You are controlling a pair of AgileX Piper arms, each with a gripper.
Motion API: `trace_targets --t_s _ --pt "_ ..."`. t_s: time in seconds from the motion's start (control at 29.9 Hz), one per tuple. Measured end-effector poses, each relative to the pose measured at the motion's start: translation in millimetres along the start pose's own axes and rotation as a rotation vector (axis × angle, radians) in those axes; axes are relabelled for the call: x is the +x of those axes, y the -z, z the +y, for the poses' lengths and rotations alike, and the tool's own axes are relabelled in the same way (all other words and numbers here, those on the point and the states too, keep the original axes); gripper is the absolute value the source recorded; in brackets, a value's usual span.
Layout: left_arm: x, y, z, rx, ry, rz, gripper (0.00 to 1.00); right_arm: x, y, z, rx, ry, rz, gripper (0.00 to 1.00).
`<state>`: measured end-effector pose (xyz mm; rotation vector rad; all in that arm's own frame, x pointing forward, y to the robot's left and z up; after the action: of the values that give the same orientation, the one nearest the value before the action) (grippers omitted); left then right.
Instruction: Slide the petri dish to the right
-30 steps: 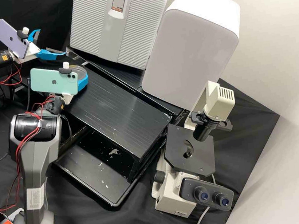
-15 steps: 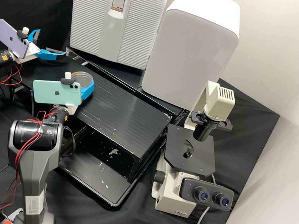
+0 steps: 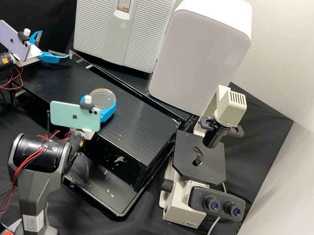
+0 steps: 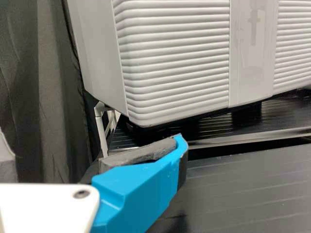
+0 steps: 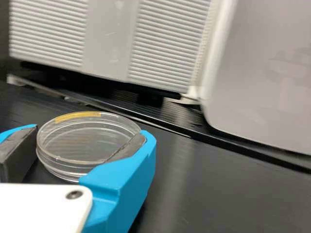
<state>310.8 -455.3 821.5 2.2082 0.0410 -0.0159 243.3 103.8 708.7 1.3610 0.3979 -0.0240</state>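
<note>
Right of the dish point(image 3: 102, 97) the platform point(image 3: 139, 125) top lies bare to its right end. Along its far edge stand a ribbed unit point(image 3: 114, 26) and a white box point(image 3: 201, 46). Past the right end stands a microscope point(image 3: 204, 165); the near side drops to a tray point(image 3: 92, 182).

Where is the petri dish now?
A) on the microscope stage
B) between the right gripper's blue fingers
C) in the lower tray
B: the right wrist view shows the petri dish just above the black platform, with the right gripper clasping it from both sides.
</note>
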Motion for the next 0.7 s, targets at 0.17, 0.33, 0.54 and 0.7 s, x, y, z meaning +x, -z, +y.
trace_targets --t_s 0.17,0.33,0.54,0.7 --pt "0.0 0.0 0.0 0.000 0.000 0.000 1.00 -12.3 -22.9 6.0 0.035 -0.018 0.001 0.00" --pt "0.0 0.0 0.0 0.000 0.000 0.000 1.00 -20.2 -43.8 15.2 0.057 -0.044 0.005 0.00" --pt "0.0 0.0 0.0 0.000 0.000 0.000 1.00 -24.9 -63.4 22.4 0.041 -0.051 0.048 0.00" --pt "0.0 0.0 0.0 0.000 0.000 0.000 1.00 -27.3 -73.2 24.6 0.014 -0.015 0.065 0.00"
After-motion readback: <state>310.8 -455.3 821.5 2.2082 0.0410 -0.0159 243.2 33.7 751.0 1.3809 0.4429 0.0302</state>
